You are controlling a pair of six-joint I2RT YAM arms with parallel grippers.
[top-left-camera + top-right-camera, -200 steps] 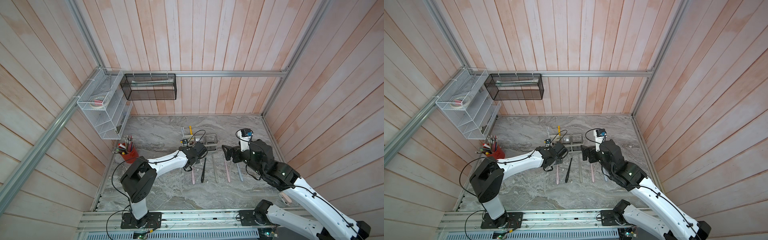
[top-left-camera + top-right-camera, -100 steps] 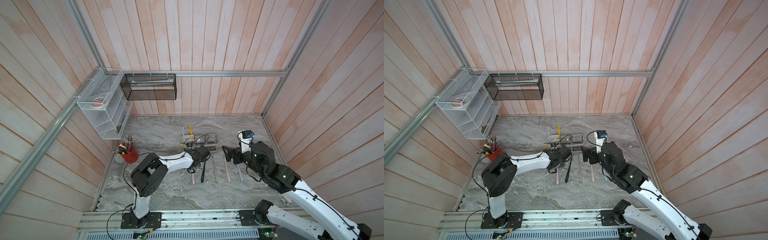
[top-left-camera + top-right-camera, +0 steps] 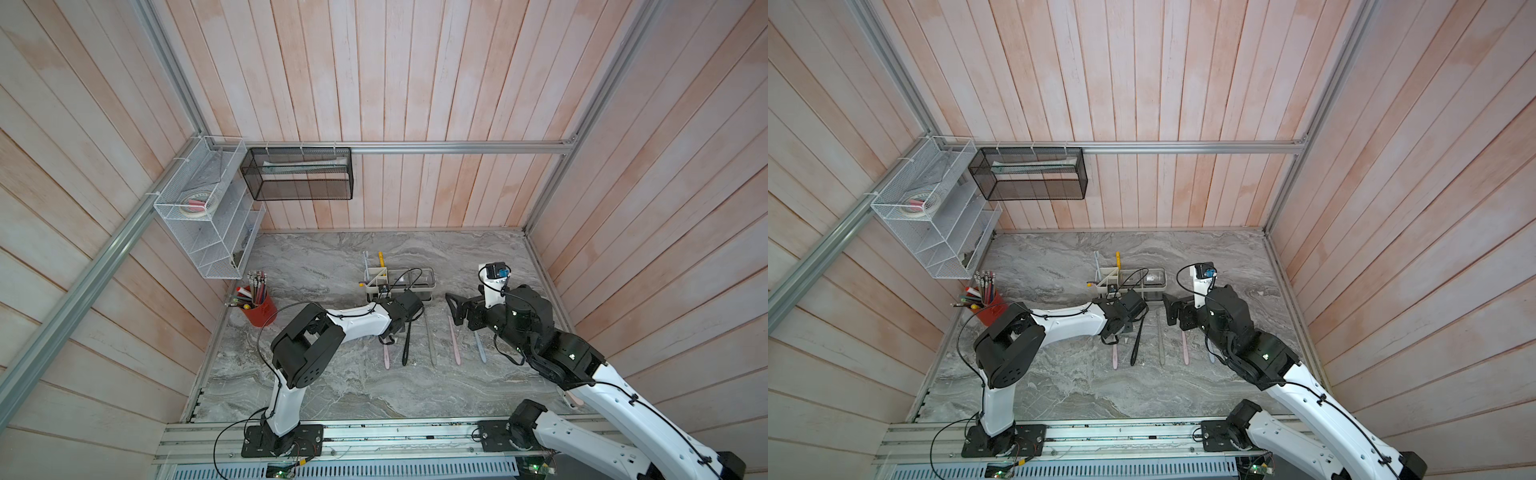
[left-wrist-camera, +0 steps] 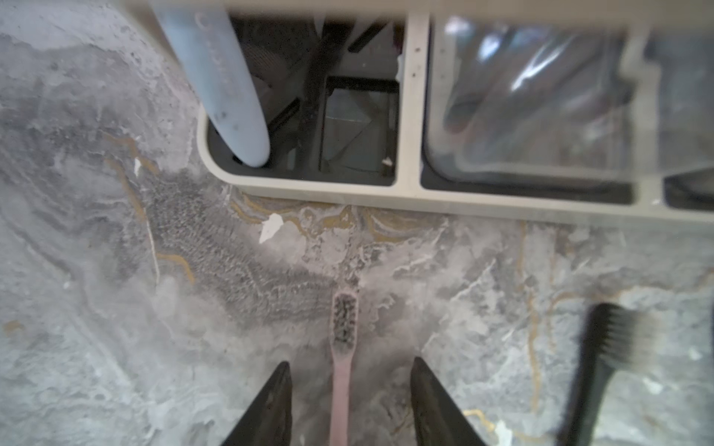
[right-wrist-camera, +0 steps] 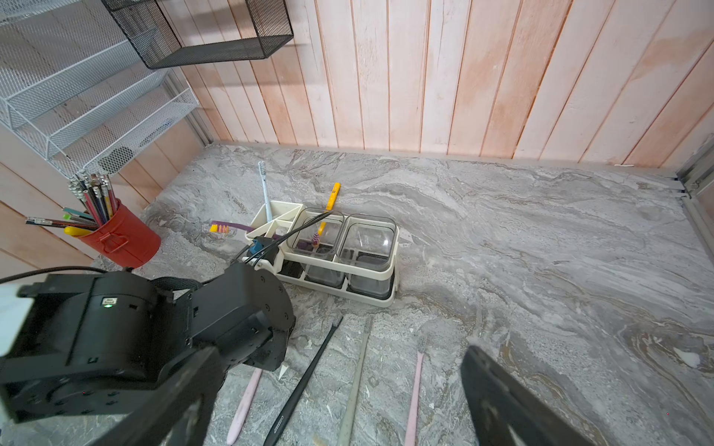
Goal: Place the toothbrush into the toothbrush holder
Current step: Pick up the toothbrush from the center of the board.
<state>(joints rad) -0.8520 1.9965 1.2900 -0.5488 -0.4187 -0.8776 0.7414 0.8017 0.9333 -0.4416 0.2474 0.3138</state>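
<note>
Left wrist view: the left tool, part open and holding nothing, straddles the pink toothbrush flat on the bench, toothbrush holder just ahead; likely light, stiff, slick, so pinch its neck squarely.

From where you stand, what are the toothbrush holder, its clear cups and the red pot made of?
Toothbrush holder: likely matte cream plastic, moulded rounded edges. Clear cups: glossy transparent plastic, perhaps glass; highlights show. Red pot: probably painted metal, small handle.
</note>
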